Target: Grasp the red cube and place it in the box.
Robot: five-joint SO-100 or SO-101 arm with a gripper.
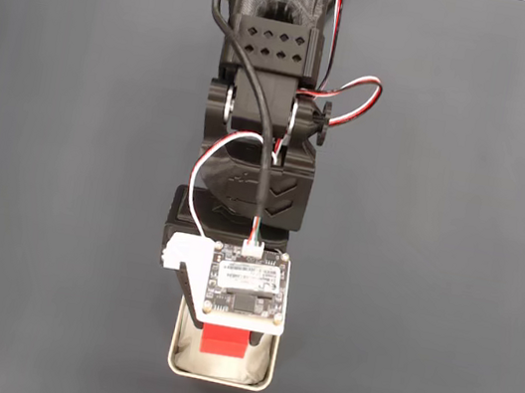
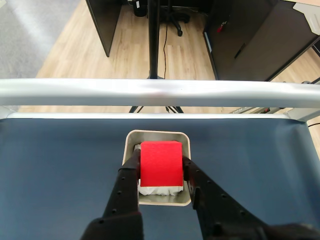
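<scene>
The red cube (image 2: 161,162) sits between the two black fingers of my gripper (image 2: 160,159), which is shut on its left and right faces. It hangs inside the outline of the box (image 2: 157,134), a small square container with a pale rim and white lining, and covers most of the opening. Whether the cube rests on the lining I cannot tell. In the fixed view the red cube (image 1: 225,340) peeks out from under the wrist camera board (image 1: 245,289), within the box (image 1: 217,377) near the bottom edge; the fingers are partly hidden there.
The arm (image 1: 262,106) reaches down the middle of the dark mat (image 1: 437,236) from the top. In the wrist view a metal rail (image 2: 160,92) borders the table just beyond the box, with wooden floor and furniture legs past it.
</scene>
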